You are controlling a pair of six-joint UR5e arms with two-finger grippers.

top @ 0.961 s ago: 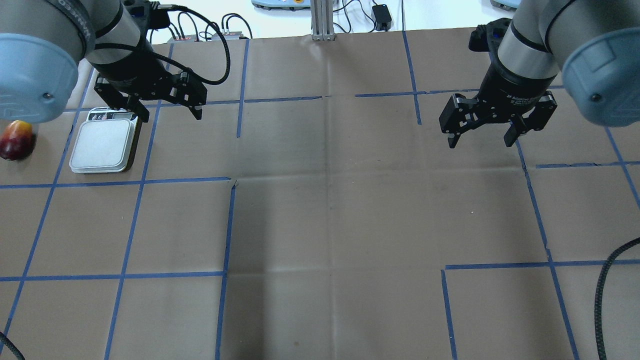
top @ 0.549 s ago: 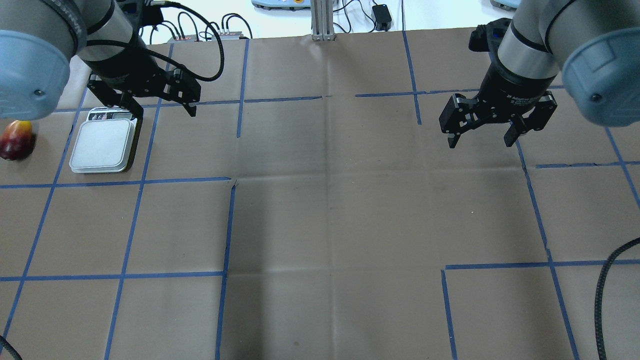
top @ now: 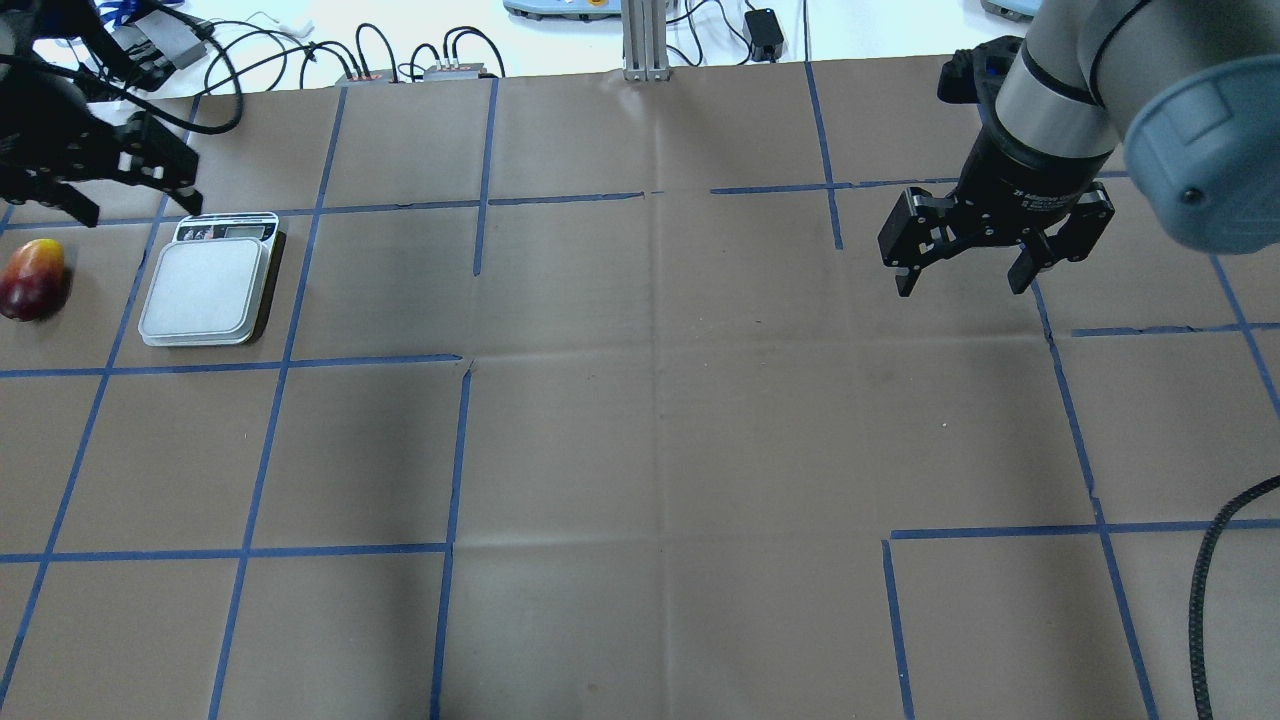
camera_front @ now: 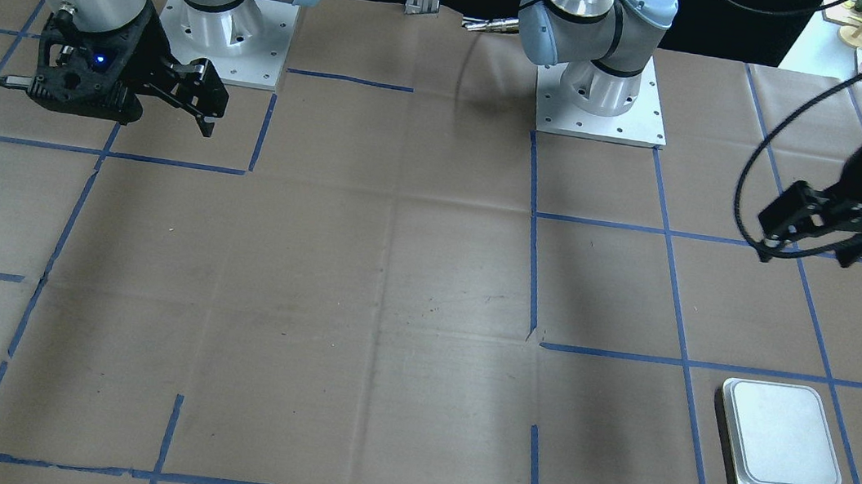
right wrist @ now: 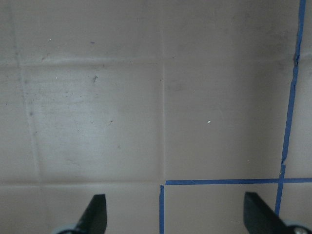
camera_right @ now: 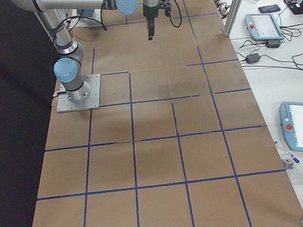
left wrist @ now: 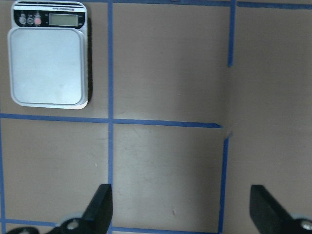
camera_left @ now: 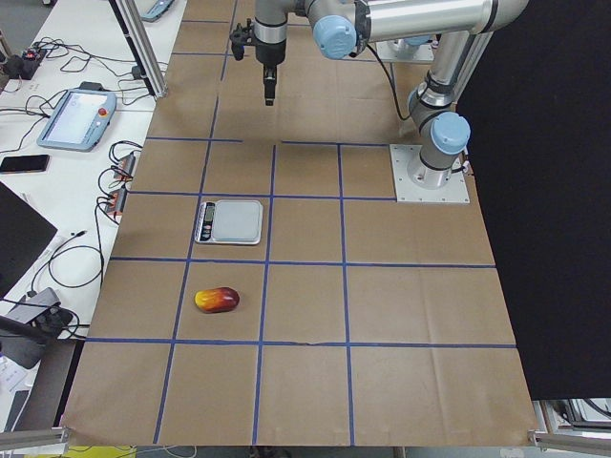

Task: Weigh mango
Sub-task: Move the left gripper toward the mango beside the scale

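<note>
Overhead exterior view, starting at its left edge: the mango (top: 35, 280) lies on the paper-covered table (top: 650, 420), its yellow end pointing to twelve o'clock and its dark red end to six. It touches only the table. Near it at three o'clock, across one blue tape line (top: 120, 320), sits the scale (top: 205, 293). The scale's white plate is bare and its display strip is at the twelve o'clock end. Mango and scale are apart, not touching.

The left gripper (top: 137, 198) hangs above the table at about eleven o'clock from the scale and one o'clock from the mango, touching neither. It is released — jaws spread wide, gripping nothing. Its wrist camera shows the two jaws far apart at the bottom edge, with the scale up at ten o'clock.

Well apart, on the three o'clock side of the table, the right gripper (top: 960, 285) hangs over bare paper. It is also released, with its jaws wide apart and nothing between them. Its wrist camera shows only brown paper and tape below.
</note>
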